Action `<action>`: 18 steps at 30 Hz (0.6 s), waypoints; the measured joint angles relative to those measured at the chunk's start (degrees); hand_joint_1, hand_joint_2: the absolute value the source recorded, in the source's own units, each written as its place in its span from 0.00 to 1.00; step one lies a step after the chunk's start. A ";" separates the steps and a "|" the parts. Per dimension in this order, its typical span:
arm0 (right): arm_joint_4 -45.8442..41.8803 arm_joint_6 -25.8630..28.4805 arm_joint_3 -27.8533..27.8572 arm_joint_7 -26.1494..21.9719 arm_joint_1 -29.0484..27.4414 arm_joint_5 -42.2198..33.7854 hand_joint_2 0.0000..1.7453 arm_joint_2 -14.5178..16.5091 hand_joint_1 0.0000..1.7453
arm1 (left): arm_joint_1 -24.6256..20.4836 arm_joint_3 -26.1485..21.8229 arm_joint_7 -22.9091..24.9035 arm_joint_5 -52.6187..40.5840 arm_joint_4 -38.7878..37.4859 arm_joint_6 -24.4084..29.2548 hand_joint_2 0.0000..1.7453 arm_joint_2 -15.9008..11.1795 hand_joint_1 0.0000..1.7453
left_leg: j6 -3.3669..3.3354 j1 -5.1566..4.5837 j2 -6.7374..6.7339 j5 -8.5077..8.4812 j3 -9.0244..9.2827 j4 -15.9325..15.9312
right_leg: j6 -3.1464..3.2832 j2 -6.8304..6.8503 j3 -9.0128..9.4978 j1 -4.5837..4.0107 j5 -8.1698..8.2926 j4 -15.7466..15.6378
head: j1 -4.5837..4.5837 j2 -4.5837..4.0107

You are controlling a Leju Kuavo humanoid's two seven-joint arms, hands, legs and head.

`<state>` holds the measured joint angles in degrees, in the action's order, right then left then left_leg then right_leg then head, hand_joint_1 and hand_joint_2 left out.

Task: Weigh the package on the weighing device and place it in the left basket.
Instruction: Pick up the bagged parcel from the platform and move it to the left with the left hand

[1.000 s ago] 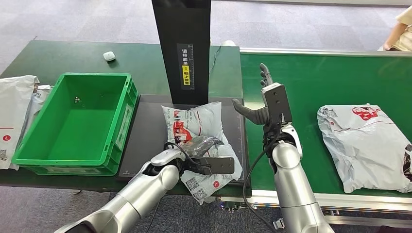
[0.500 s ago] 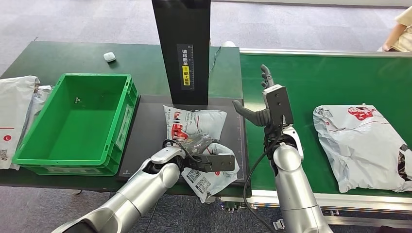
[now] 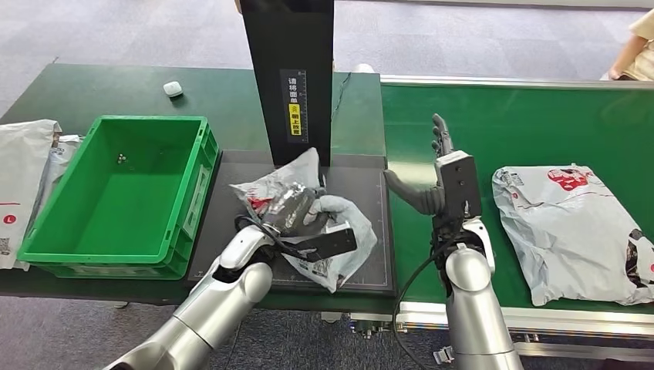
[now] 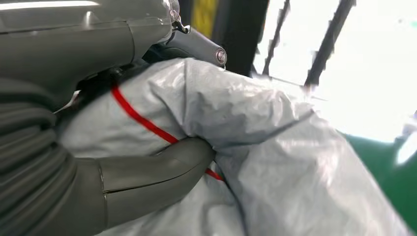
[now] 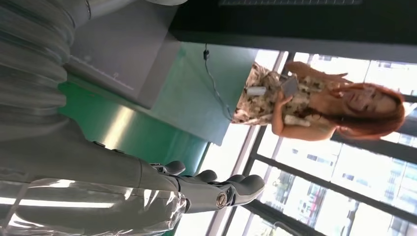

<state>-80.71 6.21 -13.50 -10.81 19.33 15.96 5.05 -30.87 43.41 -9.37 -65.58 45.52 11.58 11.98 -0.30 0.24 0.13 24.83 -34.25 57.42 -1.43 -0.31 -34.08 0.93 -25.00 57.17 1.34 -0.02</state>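
A crumpled grey plastic package [image 3: 308,220] with red print is lifted and bunched over the black weighing plate [image 3: 231,223]. My left hand [image 3: 297,208] grips it from the near side; in the left wrist view the thumb [image 4: 157,169] presses into the grey package [image 4: 255,128]. The green basket [image 3: 46,223] stands left of the plate. My right hand [image 3: 439,173] is held upright over the conveyor's left edge, fingers apart, holding nothing; the right wrist view shows its fingers [image 5: 216,189] spread.
A black scanner post [image 3: 289,69] rises behind the plate. Another grey package [image 3: 578,231] lies on the green conveyor [image 3: 524,123] at right. White bags [image 3: 23,177] lie left of the basket. A person [image 5: 314,105] stands beyond the table.
My left hand has raised and pulled the package up and left off the plate's near edge, bunching it. My right hand has shifted slightly right and nearer. The conveyor package crept left.
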 joint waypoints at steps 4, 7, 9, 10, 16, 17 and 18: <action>-2.54 -0.02 1.55 -0.09 -1.64 -0.16 1.00 -0.10 0.00 | 1.77 -3.59 -0.25 -1.45 8.85 0.94 1.00 -2.05 1.00 | 0.00 0.00 0.00 0.01 -0.09 0.00 | 0.01 0.00 -0.08 0.00 -0.04 0.00 | -0.01 0.00; -3.39 -0.03 1.95 -0.09 -1.96 -0.22 1.00 -0.11 0.00 | 2.78 -4.80 -0.63 -1.90 12.14 0.93 1.00 -2.75 1.00 | 0.00 0.00 0.00 0.02 -0.14 0.00 | 0.00 0.01 -0.12 0.00 -0.06 0.00 | -0.01 0.00; -3.70 -0.03 2.06 -0.09 -2.08 -0.26 1.00 -0.11 0.00 | 3.26 -5.23 -0.78 -2.12 13.47 0.94 1.00 -3.10 1.00 | 0.00 0.00 0.00 0.02 -0.15 0.00 | -0.01 0.01 -0.13 0.01 -0.06 0.00 | -0.01 0.00; -3.81 -0.03 2.11 -0.09 -2.14 -0.27 1.00 -0.11 0.00 | 3.47 -5.39 -0.80 -2.18 13.99 0.94 1.00 -3.24 1.00 | -0.01 0.00 0.00 0.02 -0.15 0.00 | -0.01 0.01 -0.13 0.01 -0.06 0.00 | -0.01 0.00; -4.18 -0.03 2.32 -0.09 -2.31 -0.29 1.00 -0.11 0.00 | 4.13 -5.99 -0.86 -2.20 15.88 0.94 1.00 -3.83 1.00 | -0.01 0.00 0.00 0.02 -0.16 0.00 | -0.02 0.01 -0.14 0.02 -0.06 -0.01 | -0.01 0.00; -4.18 -0.03 2.33 -0.09 -2.32 -0.29 1.00 -0.11 0.00 | 4.19 -6.05 -0.86 -2.20 16.06 0.94 1.00 -3.90 1.00 | -0.01 0.00 0.00 0.02 -0.16 0.00 | -0.02 0.01 -0.14 0.02 -0.06 -0.01 | -0.01 0.00; -4.18 -0.03 2.34 -0.09 -2.32 -0.29 1.00 -0.11 0.00 | 4.23 -6.10 -0.86 -2.20 16.19 0.94 1.00 -3.95 1.00 | -0.01 0.00 0.00 0.02 -0.16 0.00 | -0.02 0.01 -0.14 0.01 -0.06 -0.01 | -0.01 0.00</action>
<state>-84.89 6.19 -11.15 -10.91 17.01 15.67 4.94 -26.63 37.32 -10.23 -67.78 61.71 12.52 8.03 -0.31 0.24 0.13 24.85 -34.41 57.42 -1.45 -0.30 -34.23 0.94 -25.06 57.16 1.33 -0.02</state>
